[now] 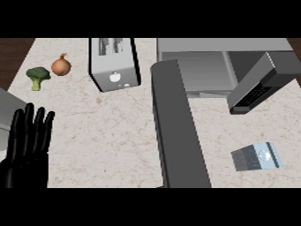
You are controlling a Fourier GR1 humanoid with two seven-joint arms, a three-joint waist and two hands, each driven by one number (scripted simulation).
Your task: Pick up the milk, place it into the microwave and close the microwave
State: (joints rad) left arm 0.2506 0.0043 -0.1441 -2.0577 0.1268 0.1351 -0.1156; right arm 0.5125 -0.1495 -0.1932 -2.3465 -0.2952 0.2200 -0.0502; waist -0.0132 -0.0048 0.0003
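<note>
Head view showed the milk carton (257, 156) lying untouched on the table (114, 132), judged light, rigid, best grasped across its flat sides, while the left hand (25, 145) rested open.

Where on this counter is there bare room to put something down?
The widest bare patch lies between the left hand, the toaster and the open microwave door. Another lies between the milk and the microwave door. The back edge is crowded.

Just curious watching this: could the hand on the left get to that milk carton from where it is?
Probably not easily. The left hand rests open at the counter's left, while the milk lies far right, beyond the open microwave door between them.
</note>
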